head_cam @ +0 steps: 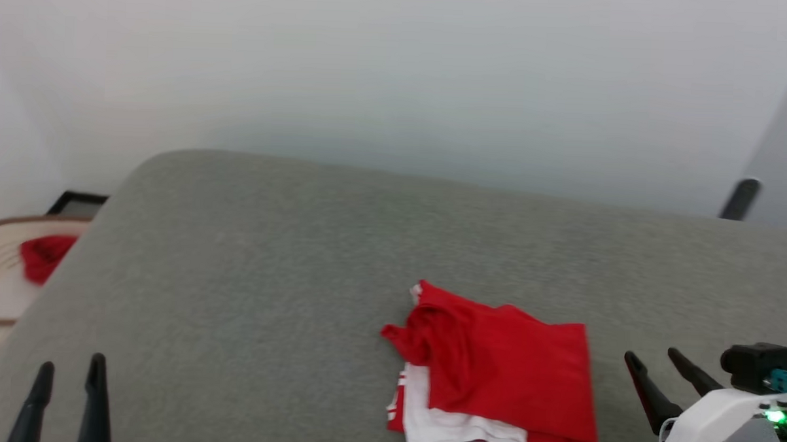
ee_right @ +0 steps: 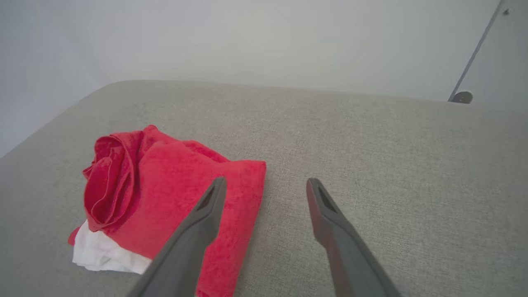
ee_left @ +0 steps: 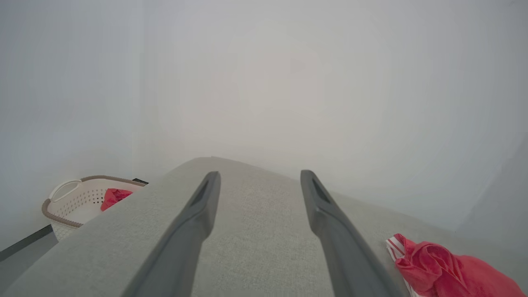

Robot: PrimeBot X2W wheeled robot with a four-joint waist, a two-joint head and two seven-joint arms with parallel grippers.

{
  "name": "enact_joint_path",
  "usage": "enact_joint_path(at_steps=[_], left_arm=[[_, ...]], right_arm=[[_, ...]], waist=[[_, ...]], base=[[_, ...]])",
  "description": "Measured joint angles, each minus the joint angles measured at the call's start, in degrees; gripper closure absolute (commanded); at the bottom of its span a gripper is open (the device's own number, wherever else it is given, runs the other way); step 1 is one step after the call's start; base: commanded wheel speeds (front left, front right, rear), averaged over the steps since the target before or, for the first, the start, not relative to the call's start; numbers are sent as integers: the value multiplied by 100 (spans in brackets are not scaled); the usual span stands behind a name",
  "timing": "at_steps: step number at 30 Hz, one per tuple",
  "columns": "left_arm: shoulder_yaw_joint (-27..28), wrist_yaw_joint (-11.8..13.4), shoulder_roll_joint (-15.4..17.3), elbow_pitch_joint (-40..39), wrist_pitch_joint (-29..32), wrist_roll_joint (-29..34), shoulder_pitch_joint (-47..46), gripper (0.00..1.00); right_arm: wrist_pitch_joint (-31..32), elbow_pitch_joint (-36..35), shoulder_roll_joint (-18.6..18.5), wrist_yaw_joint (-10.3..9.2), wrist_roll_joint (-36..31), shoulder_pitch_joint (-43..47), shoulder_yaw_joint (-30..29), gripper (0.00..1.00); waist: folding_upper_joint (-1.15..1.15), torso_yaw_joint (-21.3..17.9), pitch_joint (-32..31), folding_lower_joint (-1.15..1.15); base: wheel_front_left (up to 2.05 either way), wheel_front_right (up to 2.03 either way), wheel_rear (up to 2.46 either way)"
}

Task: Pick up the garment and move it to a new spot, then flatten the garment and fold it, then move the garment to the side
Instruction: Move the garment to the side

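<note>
My left gripper point(head_cam: 72, 363) and right gripper point(head_cam: 652, 354) both stand spread, holding nothing. The folded shirt point(head_cam: 499, 368) lies on the grey cushion point(head_cam: 267, 275) between them, just beside my right jaws.

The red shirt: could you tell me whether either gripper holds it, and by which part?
Nothing is held: the left gripper and right gripper are open and empty; the shirt lies folded on the cushion.

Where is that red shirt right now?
In the head view the red shirt lies folded on the grey cushion, toward the robot's right, just left of the open right gripper.
</note>
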Motion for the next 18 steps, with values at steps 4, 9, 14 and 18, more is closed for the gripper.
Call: enact_joint_path(at_steps=[4, 9, 14, 18], left_arm=[[-133, 0, -13, 25, 0, -1, -35, 0], [-260, 0, -79, 64, 0, -2, -105, 0], [-397, 0, -162, 90, 0, -20, -193, 0], [-479, 0, -250, 100, 0, -26, -325, 0]], right_arm=[[443, 202, 9, 0, 54, -98, 37, 0], [1088, 464, 25, 0, 54, -172, 10, 0], [1649, 627, 100, 0, -68, -292, -232, 0], [2094, 706, 192, 0, -231, -447, -394, 0]], waist=[[0, 305, 41, 0], [0, 626, 117, 0], [0, 848, 266, 0], [0, 942, 472, 0]], base=[[0, 0, 0], [0, 0, 0], [0, 0, 0], [0, 0, 0]])
